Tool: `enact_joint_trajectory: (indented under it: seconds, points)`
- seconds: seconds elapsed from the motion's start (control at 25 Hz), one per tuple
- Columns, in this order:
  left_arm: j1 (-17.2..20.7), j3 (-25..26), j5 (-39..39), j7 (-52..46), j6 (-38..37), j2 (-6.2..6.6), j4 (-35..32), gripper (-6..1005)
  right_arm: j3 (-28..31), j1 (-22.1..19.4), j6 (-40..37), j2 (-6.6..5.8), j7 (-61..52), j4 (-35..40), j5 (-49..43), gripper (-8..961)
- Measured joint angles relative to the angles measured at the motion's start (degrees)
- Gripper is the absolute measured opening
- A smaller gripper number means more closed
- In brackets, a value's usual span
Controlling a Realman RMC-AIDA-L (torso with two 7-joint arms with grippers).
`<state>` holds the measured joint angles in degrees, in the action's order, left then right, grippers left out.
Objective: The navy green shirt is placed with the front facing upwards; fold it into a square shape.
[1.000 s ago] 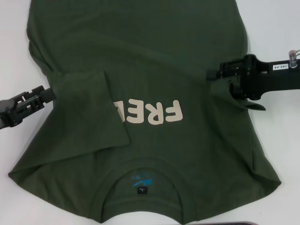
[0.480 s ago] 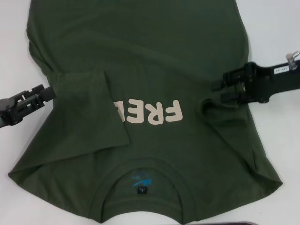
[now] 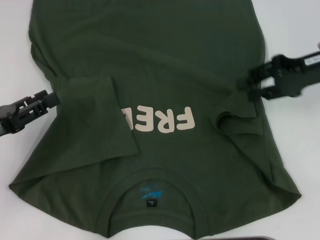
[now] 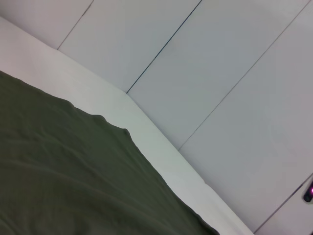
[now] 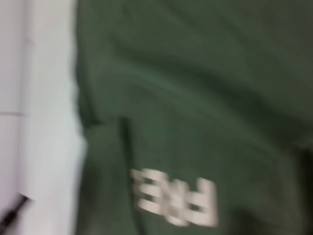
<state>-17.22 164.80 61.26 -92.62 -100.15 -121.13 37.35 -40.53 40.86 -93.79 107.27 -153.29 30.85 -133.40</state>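
The right end effector (image 3: 248, 86) has retreated toward 3 o'clock, leaving the right sleeve (image 3: 239, 120) folded inward. The shirt (image 3: 150, 75) lies flat on the worktop (image 3: 300, 30), collar (image 3: 150, 200) at 6 o'clock, "FREE" at centre. The left end effector (image 3: 47, 100) sits at 9 o'clock on the shirt edge. For the right, the fingers are partly open; for the left, finger separation cannot be determined. Risk: the loosely bunched right sleeve may spring open, skewing the square.
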Motion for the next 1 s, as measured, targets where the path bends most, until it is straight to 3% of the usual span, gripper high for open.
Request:
enact_joint_trajectory:
  seconds: [0.16, 0.32, 0.44, 0.84, 1.0]
  points:
    - [-0.1, 0.0, 0.0, 0.0, 0.0, 0.03, 0.0, 553, -0.7, -0.7, -3.3, -1.82, -0.7, 4.3, -4.6, 507]
    - [-0.2, 0.0, 0.0, 0.0, 0.0, -0.1, 0.0, 553, 0.2, -1.5, -3.9, -2.31, -1.9, 6.3, -4.9, 506]
    - [-0.2, 0.0, 0.0, 0.0, 0.1, -0.17, 0.0, 553, 0.0, -1.6, -2.5, -1.55, -1.8, 5.8, -5.5, 506]
    - [-0.2, 0.0, 0.1, 0.0, 0.1, -0.17, 0.0, 554, -1.5, -1.0, 2.2, 2.67, -1.6, 5.4, -7.9, 506]
    - [-0.2, 0.0, 0.6, 0.0, 0.1, -0.3, 0.0, 554, -3.2, -0.9, 3.8, 3.19, -1.8, 5.4, -8.0, 506]
